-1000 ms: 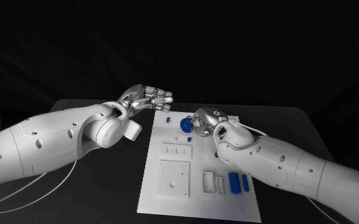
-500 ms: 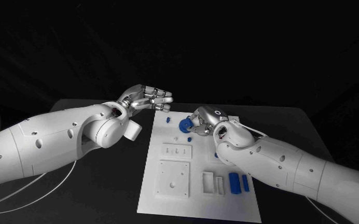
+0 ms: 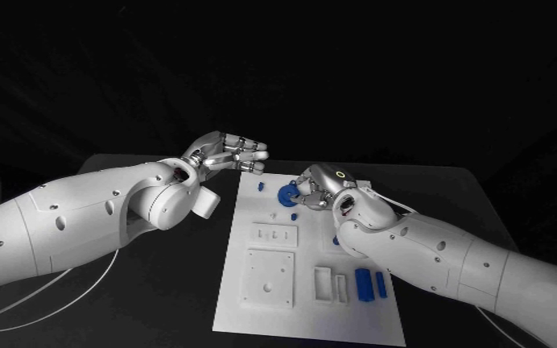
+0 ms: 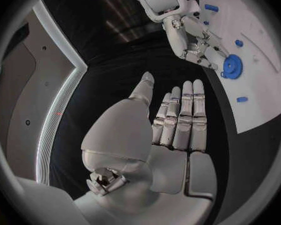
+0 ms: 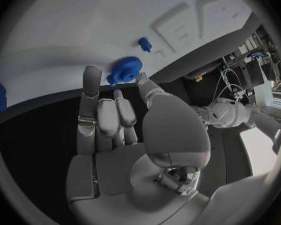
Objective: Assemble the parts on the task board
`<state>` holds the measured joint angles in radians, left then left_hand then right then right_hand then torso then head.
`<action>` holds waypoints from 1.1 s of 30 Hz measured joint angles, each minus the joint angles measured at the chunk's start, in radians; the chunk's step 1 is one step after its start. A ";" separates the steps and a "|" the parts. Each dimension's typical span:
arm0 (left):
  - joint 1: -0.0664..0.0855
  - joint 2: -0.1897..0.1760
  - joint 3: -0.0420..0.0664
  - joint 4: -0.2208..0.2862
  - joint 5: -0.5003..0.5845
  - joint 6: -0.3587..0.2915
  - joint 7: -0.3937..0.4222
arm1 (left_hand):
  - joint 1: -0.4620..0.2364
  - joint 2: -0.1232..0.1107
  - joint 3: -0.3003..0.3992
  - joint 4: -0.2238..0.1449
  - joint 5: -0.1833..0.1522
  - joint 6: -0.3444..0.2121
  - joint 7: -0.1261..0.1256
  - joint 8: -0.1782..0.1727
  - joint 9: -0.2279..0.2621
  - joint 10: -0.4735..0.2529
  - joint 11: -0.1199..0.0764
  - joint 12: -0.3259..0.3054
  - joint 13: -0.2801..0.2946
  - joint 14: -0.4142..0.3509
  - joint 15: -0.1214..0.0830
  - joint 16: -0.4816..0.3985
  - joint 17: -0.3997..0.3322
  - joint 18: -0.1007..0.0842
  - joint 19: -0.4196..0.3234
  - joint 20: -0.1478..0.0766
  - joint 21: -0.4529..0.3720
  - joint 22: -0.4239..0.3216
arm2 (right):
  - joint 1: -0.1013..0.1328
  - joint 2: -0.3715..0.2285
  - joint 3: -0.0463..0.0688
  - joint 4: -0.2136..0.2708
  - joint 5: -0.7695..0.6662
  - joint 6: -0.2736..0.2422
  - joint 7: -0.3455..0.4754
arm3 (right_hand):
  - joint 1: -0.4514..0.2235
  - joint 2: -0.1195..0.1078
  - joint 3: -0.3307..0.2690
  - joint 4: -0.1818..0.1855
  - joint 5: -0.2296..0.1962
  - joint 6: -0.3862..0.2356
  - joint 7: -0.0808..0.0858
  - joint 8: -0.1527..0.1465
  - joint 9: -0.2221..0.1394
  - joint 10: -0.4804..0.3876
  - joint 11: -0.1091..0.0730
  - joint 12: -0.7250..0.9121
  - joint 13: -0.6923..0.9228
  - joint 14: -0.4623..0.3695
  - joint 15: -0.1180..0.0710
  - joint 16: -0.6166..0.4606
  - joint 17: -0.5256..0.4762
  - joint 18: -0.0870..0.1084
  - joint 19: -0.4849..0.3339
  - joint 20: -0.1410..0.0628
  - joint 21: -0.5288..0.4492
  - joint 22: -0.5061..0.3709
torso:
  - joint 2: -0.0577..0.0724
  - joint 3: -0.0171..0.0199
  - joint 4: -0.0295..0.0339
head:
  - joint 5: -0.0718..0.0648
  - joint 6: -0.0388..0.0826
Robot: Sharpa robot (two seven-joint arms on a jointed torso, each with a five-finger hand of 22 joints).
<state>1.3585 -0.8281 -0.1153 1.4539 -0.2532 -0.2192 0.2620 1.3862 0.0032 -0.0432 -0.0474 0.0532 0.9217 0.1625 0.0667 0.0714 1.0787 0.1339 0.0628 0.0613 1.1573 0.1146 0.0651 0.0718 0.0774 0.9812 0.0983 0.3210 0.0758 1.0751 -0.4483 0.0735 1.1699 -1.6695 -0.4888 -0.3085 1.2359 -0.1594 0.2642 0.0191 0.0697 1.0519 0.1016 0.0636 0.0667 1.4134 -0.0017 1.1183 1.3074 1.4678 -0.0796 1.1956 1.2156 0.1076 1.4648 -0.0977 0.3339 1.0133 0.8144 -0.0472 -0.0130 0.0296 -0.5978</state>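
Black cloth covers the table (image 3: 139,283) and hangs dark behind it; the white task board (image 3: 304,316) lies in the middle, long side running away from the robot. At its far end the right hand (image 3: 315,188) has its fingers closed around a blue gear (image 3: 288,196), which sits low at the board's surface beside a small blue peg (image 3: 260,187). In the right wrist view the fingertips (image 5: 92,77) flank the gear's toothed rim, so I take it as held; whether the gear is already down on a post or just above the board I cannot tell.

Off the board's far left corner, the left hand (image 3: 228,153) hovers above the table with nothing in it, fingers straight and close together, thumb a little to one side, as its own wrist view shows.

By my judgement the work is early. Two blue bars (image 3: 372,283) lie loose near the board's right edge next to a white slotted block (image 3: 331,283), another small blue piece (image 3: 295,216) sits mid-board, and the white square plate (image 3: 270,279) and the smaller slotted plate (image 3: 274,237) show open holes. Seating the gear looks like the step in hand; the bars and small pieces remain to be placed
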 measured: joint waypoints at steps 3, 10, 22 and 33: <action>0.000 0.000 0.000 -0.001 0.000 0.000 0.000 | 0.000 0.000 0.000 0.000 0.000 0.000 0.000 0.000 0.000 0.000 0.000 0.000 0.000 0.000 0.000 0.000 0.000 0.000 0.000 0.000 0.000 0.000 | 0.000 -0.005 0.000 -0.001 0.008 0.000 0.005 | 0.000 0.000 0.008 -0.008 0.010 -0.002 -0.001 0.000 0.000 0.000 0.000 0.000 0.000 0.000 0.000 0.000 0.000 0.000 0.000 0.000 0.000 -0.002 | 0.000 0.0000 0.0000 | 0.001 0.001; 0.000 0.000 0.000 -0.003 0.000 0.000 0.000 | 0.000 0.000 0.000 0.000 0.000 0.000 0.000 0.000 0.000 0.000 0.000 0.000 0.000 0.000 0.000 0.000 0.000 0.000 0.000 0.000 0.000 0.000 | 0.000 0.004 0.000 -0.013 0.031 0.028 0.027 | -0.010 0.031 0.046 -0.097 0.202 -0.140 -0.014 0.000 -0.007 -0.009 -0.017 -0.005 0.000 -0.006 -0.005 -0.004 -0.003 0.000 0.000 0.000 -0.004 -0.002 | 0.000 -0.0005 0.0004 | 0.002 0.003; 0.000 0.001 0.000 -0.003 0.000 0.000 -0.001 | 0.000 0.000 0.000 0.000 0.000 0.000 0.000 0.000 0.000 0.000 0.000 0.000 0.000 0.000 0.000 0.000 0.000 0.000 0.000 0.000 0.000 0.000 | 0.000 0.027 0.000 -0.026 0.049 0.096 0.051 | -0.025 0.046 0.020 -0.139 0.205 -0.247 -0.028 -0.004 -0.011 -0.004 -0.036 -0.012 0.000 -0.003 -0.015 -0.009 -0.003 0.000 0.000 -0.015 -0.009 -0.003 | 0.000 -0.0012 0.0005 | 0.000 0.004; 0.000 0.003 0.000 -0.004 0.000 0.000 -0.002 | 0.004 0.004 0.000 0.000 0.000 -0.002 0.002 0.000 0.000 0.000 0.000 0.000 0.000 0.000 0.000 0.000 0.000 0.000 0.000 0.000 0.000 0.000 | 0.000 0.042 0.001 -0.043 0.053 0.134 0.058 | -0.033 0.054 0.013 -0.132 0.205 -0.220 -0.025 -0.007 -0.013 -0.004 -0.036 -0.012 0.000 -0.003 -0.015 -0.009 -0.003 -0.016 0.000 -0.015 -0.009 -0.004 | 0.000 -0.0012 0.0007 | -0.002 -0.001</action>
<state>1.3585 -0.8252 -0.1153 1.4498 -0.2532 -0.2188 0.2603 1.3903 0.0073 -0.0432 -0.0474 0.0531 0.9200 0.1642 0.0667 0.0714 1.0787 0.1339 0.0628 0.0612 1.1573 0.1146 0.0651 0.0718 0.0774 0.9812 0.0983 0.3210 0.0758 1.0753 -0.4061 0.0747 1.1273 -1.6163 -0.3548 -0.2509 1.2028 -0.1050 0.2775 -0.1130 0.2750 0.8314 0.0771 0.0567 0.0540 1.4098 -0.0379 1.1067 1.3074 1.4647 -0.0950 1.1868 1.2127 0.0921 1.4650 -0.1127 0.3250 1.0096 0.8147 -0.0483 -0.0124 0.0279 -0.5983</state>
